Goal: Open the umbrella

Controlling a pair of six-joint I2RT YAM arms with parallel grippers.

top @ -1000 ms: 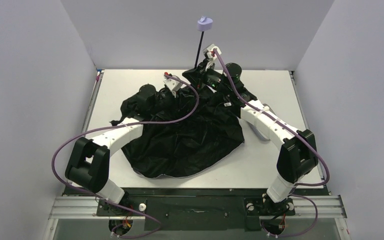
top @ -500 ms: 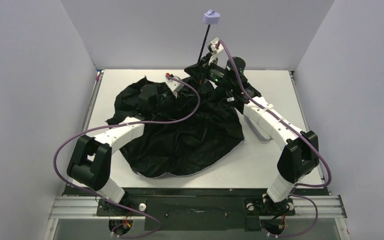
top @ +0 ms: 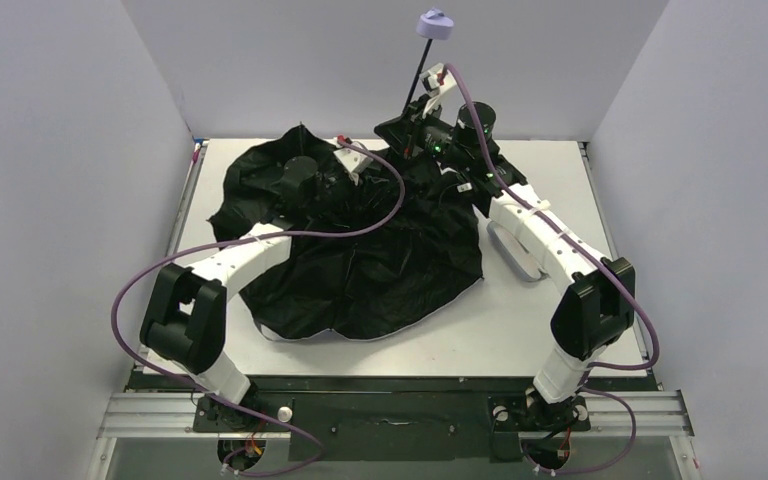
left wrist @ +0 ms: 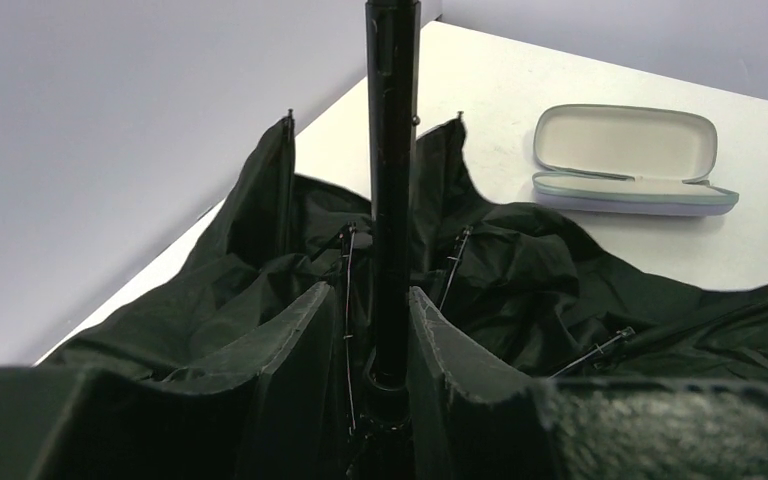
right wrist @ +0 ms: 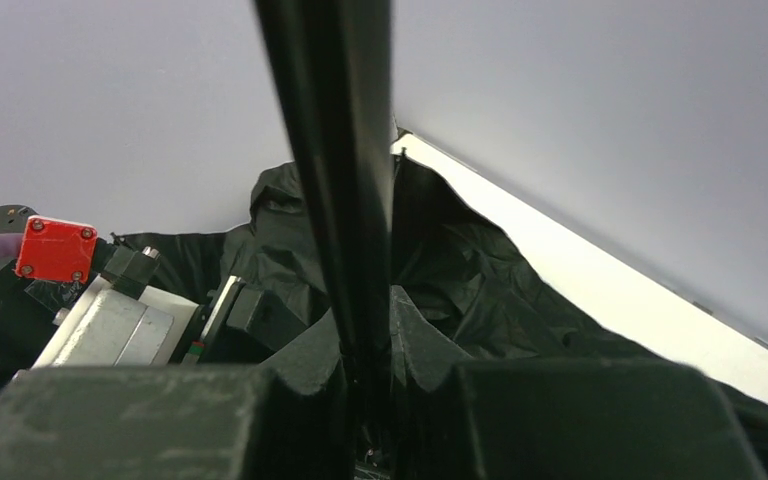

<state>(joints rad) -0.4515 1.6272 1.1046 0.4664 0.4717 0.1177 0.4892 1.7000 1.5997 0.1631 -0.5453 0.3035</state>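
Black umbrella fabric sprawled, pale open case nearby

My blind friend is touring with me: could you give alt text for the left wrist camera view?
The thin black shaft of the umbrella rises between the two dark fingers of the left gripper, with crumpled black fabric and thin ribs spread around its base. Behind, on the white table, lies an open pale case.
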